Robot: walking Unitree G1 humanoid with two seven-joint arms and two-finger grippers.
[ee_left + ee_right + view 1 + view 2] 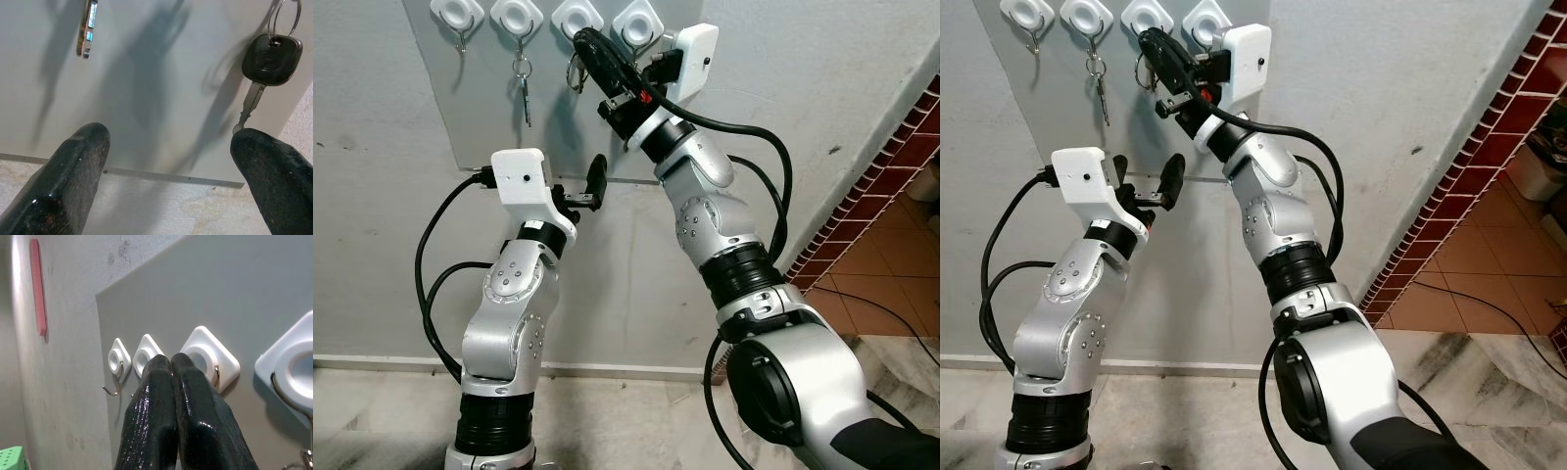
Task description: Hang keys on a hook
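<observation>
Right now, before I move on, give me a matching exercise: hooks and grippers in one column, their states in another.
1. leftmost hook
2. second hook from the left
3. left gripper
4. right gripper

a. fingers shut, raised high
b. bare
c. fingers open, held lower
d. silver key hanging from it

Pairs: 1-b; 2-d; 3-c; 4-a

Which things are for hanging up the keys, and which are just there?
For the job: hooks; black key; right gripper, shut, up at the hooks.

Just there: silver key hanging on a hook; left gripper, open, lower down; red strip; brick wall.
</observation>
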